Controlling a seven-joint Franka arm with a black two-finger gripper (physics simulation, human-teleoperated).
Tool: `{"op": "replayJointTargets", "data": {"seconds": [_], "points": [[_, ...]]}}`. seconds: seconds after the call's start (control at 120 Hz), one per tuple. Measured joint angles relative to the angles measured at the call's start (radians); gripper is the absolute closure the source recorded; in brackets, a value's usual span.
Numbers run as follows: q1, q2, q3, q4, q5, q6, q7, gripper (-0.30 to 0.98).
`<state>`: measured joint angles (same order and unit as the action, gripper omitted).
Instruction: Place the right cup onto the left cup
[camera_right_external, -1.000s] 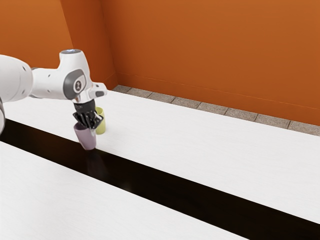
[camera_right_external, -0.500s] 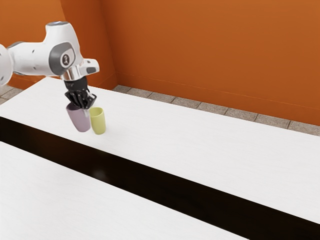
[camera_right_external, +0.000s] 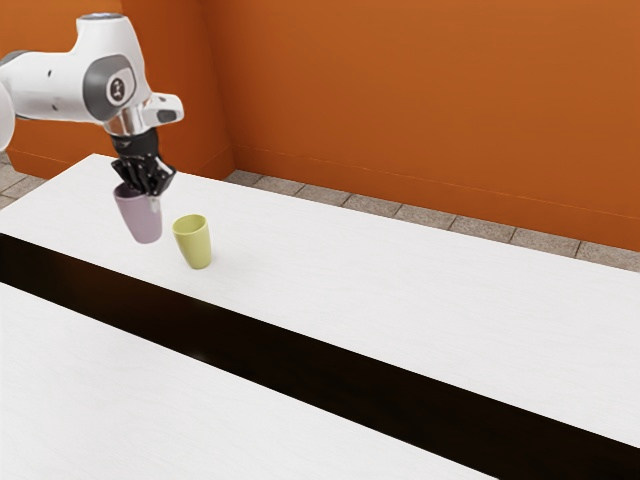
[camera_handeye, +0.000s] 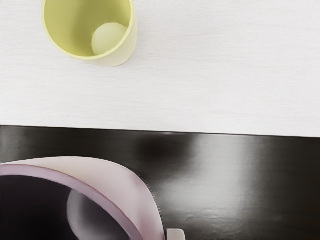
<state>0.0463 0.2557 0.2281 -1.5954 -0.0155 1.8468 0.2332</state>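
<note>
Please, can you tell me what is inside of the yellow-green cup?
Looking into the yellow-green cup, I see its bare inner wall and a pale, round bottom; nothing lies on the part I can see. The near side of the rim covers a bit of the bottom.

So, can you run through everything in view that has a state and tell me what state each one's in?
Purple cup: held, mouth up, empty as far as its inside shows, apparently raised off the table.
Yellow-green cup: standing on the table, mouth up, empty, nothing stacked in it.
Pincer: closed on the purple cup at its rim.
</note>
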Motion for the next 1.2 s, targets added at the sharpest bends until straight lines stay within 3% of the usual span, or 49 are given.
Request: {"op": "replayJointTargets", "data": {"seconds": [1.2], "points": [[0.071, 0.418, -0.020, 0.638, 0.001, -0.231, 0.077, 0.79]]}}
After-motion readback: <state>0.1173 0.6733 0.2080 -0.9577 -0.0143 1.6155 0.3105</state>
